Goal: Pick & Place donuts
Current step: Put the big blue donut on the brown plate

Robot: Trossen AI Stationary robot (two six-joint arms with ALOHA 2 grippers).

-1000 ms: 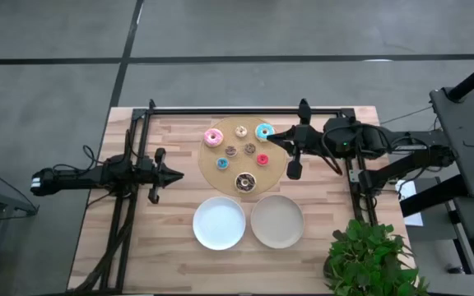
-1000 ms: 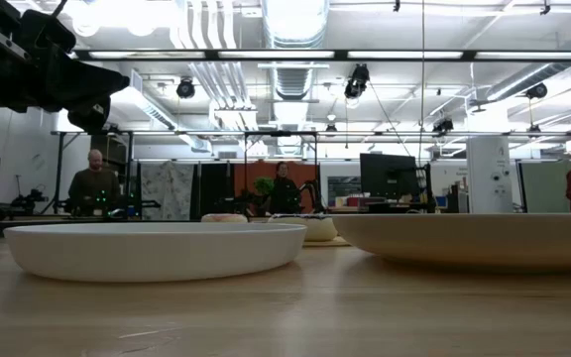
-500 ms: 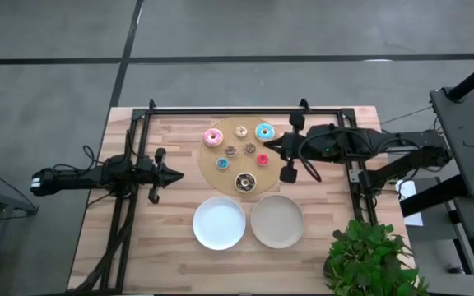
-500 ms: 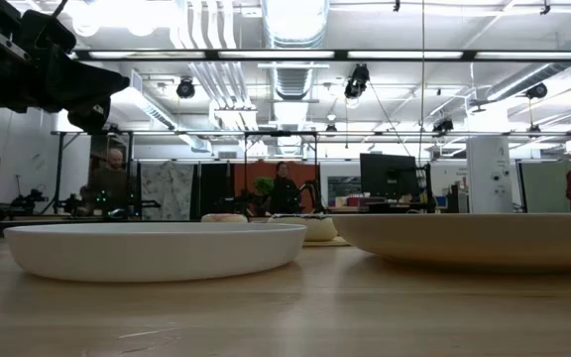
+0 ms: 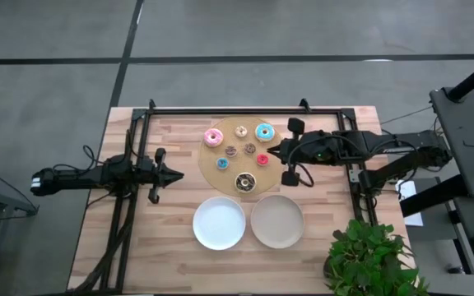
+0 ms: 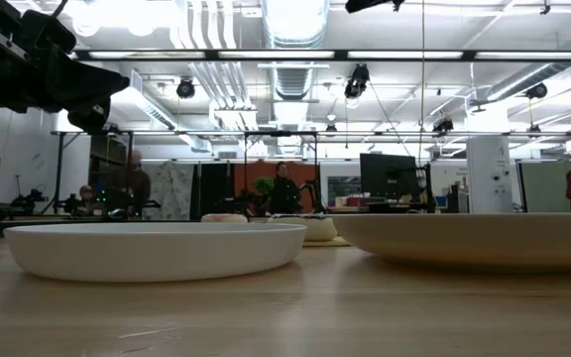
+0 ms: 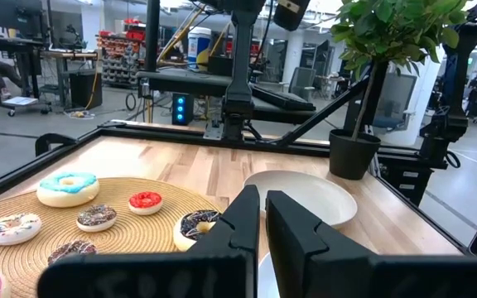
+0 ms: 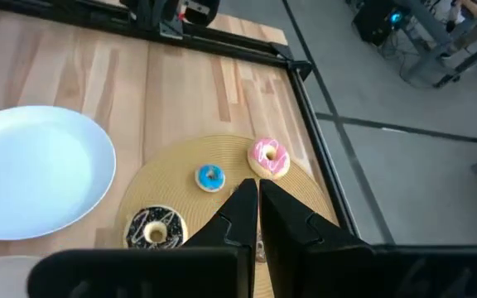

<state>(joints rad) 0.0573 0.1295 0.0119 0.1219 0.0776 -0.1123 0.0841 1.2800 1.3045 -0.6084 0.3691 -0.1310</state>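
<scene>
lying on the round tan board (image 5: 239, 156) toward the far side of the wooden table (image 5: 171, 238): all eight donuts. sitting at its far edge, the pink donut (image 5: 214, 137), tan donut (image 5: 241, 131) and light blue donut (image 5: 264, 131); in the middle, the brown donut (image 5: 231, 151), another small brown one (image 5: 250, 149), the red donut (image 5: 262, 159) and blue donut (image 5: 222, 163); nearest the plates, the chocolate donut (image 5: 245, 182). standing side by side near the front, the white plate (image 5: 219, 223) and cream plate (image 5: 277, 220). hovering at the board's right edge beside the red donut, the right gripper (image 5: 275, 148), jaws pressed together, pinching nothing. waiting well left of the board, the left gripper (image 5: 179, 173), jaws likewise pressed together and holding nothing.
</scene>
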